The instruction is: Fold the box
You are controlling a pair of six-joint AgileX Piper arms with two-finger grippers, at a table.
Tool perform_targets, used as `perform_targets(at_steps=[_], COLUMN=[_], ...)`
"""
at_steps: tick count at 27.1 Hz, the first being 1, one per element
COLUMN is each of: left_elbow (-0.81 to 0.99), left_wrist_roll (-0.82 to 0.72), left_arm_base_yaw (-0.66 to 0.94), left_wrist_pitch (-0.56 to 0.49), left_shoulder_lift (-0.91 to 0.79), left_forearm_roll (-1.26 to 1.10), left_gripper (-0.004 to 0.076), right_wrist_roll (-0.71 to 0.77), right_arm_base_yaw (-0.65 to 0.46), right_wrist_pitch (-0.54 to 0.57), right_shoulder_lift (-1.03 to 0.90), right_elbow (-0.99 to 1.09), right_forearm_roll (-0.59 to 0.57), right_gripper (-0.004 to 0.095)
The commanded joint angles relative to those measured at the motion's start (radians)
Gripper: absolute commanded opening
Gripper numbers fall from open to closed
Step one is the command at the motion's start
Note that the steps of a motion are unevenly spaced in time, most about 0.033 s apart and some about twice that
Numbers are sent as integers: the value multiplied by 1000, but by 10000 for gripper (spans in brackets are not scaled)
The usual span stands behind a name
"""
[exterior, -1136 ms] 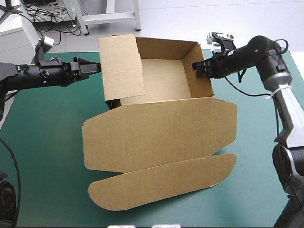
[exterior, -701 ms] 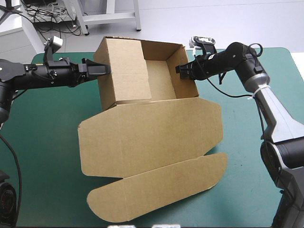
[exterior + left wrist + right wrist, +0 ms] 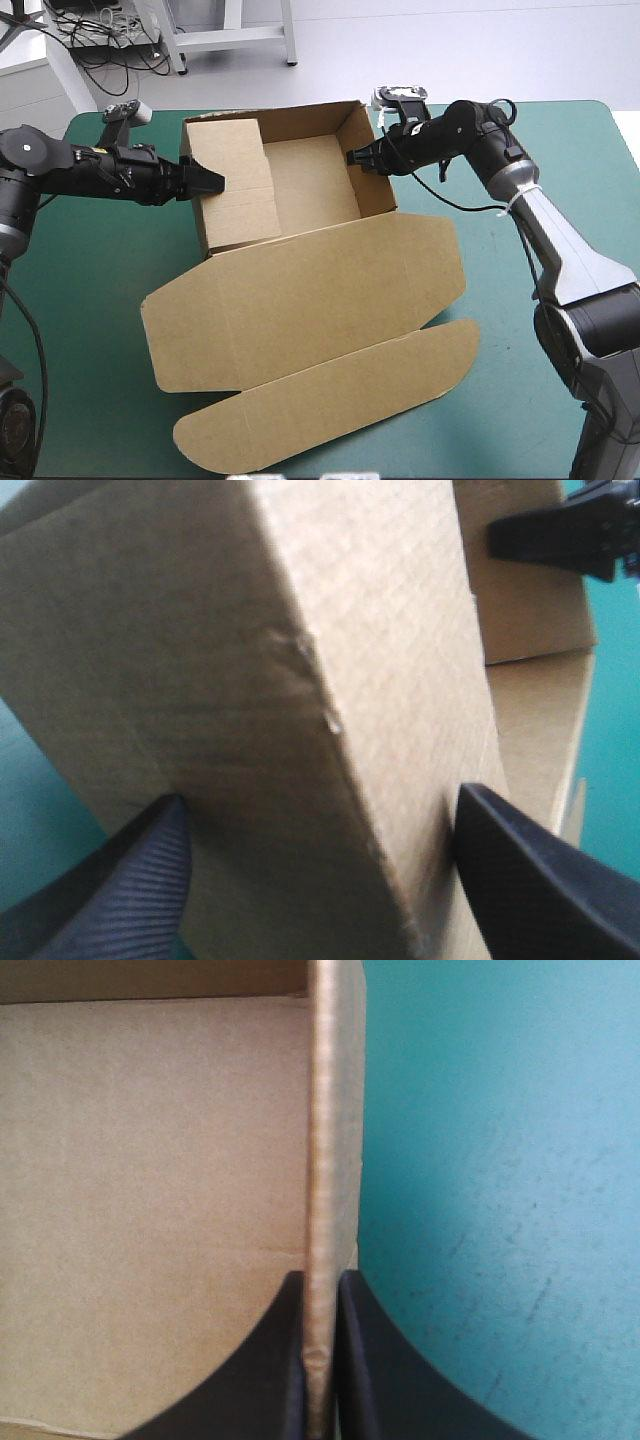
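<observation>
The brown box (image 3: 300, 300) sits on the teal-green cover (image 3: 80, 270), in the middle of the table and toward the far edge. Its walls are raised into an open tray. The lid (image 3: 330, 270) lies flat, reaching toward the near edge with a round-ended flap (image 3: 330, 405) at its end.

A board panel (image 3: 240, 180) leans in over the tray's left side and hides the floor under it.

The left gripper (image 3: 320, 910) is spread wide, with the left corner of the tray between its black fingers (image 3: 110, 890). Brown board fills most of its wrist view, and it is not clear whether either finger presses the board. From above, its tips (image 3: 208, 182) stand out against the light brown board.

The right gripper (image 3: 322, 1360) is clamped on the top edge of the right wall (image 3: 322, 1160), fingers nearly together with the sheet between them. That wall shows edge-on, so little of its outer face can be seen. In the left wrist view this gripper (image 3: 560, 535) is cut off at the frame's border.
</observation>
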Motion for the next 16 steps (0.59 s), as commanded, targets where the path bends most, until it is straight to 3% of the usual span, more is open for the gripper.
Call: perform_targets(at_steps=[1,7,16], left_elbow=[-25,-25,-25], left_wrist_roll=[-95,-285,-436], left_arm_base_yaw=[-11,-13,-178], left_wrist_pitch=[53,30,13], left_shoulder_lift=[-41,-41,-41], left_forearm_roll=[62,201,533], left_gripper=[499,470,426], right_wrist_roll=[39,206,283], right_arm_base_yaw=[60,124,126], right_wrist_pitch=[-72,-126,-126], right_shoulder_lift=[-64,-64,-64], right_elbow=[-33,-33,-33], right_forearm_roll=[107,-9,-11], right_gripper=[0,0,0])
